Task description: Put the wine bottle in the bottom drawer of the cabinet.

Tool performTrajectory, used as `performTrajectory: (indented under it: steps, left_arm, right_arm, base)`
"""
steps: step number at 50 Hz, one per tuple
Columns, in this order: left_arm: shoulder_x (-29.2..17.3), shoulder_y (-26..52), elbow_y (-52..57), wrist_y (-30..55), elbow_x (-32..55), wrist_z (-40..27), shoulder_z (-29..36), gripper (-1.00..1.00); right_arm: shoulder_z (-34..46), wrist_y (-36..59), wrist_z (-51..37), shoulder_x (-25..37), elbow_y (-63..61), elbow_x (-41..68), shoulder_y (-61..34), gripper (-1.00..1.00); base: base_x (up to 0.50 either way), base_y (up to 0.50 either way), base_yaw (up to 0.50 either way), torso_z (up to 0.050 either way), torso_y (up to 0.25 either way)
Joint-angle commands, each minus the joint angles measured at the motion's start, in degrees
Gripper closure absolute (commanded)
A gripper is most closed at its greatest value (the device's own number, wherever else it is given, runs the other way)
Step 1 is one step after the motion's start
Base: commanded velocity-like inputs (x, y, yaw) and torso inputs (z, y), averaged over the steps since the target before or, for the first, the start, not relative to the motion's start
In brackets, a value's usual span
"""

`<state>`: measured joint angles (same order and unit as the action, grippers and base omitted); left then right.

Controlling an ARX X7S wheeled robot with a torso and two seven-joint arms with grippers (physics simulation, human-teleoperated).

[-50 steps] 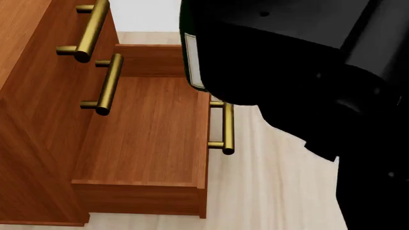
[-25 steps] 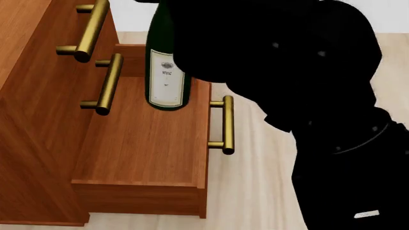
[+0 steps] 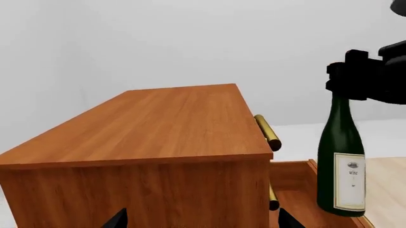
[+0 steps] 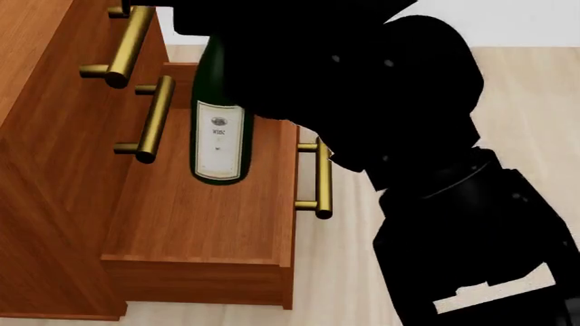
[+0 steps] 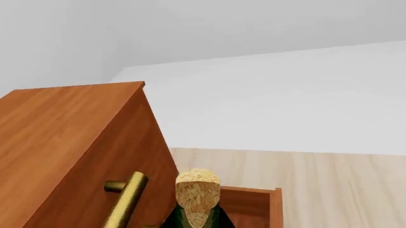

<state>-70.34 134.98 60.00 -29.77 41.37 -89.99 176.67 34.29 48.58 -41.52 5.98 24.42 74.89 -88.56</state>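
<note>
Three drawers: the reddish-brown wooden cabinet (image 4: 45, 136) carries them, each with a brass bar handle.
Cabinet top: bare wood grain in the left wrist view (image 3: 159, 123).
Bottom drawer: the lowest reddish-brown box drawer (image 4: 204, 224) is pulled out, its floor open to the head view, its brass handle (image 4: 322, 178) on the front panel.
Right arm: a black mass (image 4: 408, 136) across the right half of the head view, reaching over the open drawer.
Wine bottle: the tall slim dark green glass bottle (image 4: 220, 115) hangs upright above the open bottom drawer; its base is not yet on the drawer floor.
Label: white rectangle (image 3: 349, 180) with a small emblem and the word "WINE"; the finer print below is too small to read.
Cork: tan top (image 5: 197, 194), close under the right wrist camera.
Right gripper: black fingers (image 3: 364, 78) pinch the bottle's neck.
Left gripper: only dark tips (image 3: 116, 219) at the frame edge; its spread cannot be told.
</note>
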Motion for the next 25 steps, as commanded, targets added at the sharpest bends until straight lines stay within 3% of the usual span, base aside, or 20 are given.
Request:
performTrajectory:
  steps: [1,25]
  left_arm:
    - [0.0,0.0,0.0,0.0,-0.1,0.0,0.4,-1.0]
    - [-0.2,0.0,0.0,-0.2,-0.8,0.0,1.4,-1.0]
  right_arm:
    - [1.4,0.7,3.2,-1.3,3.7,-0.9,0.3,1.0]
    - [4.0,0.4,6.5,-2.1,10.1,-1.0,1.0,1.0]
  base:
    - [0.0,0.0,0.0,0.0,0.0]
    - [0.0,0.0,0.0,0.001,0.001]
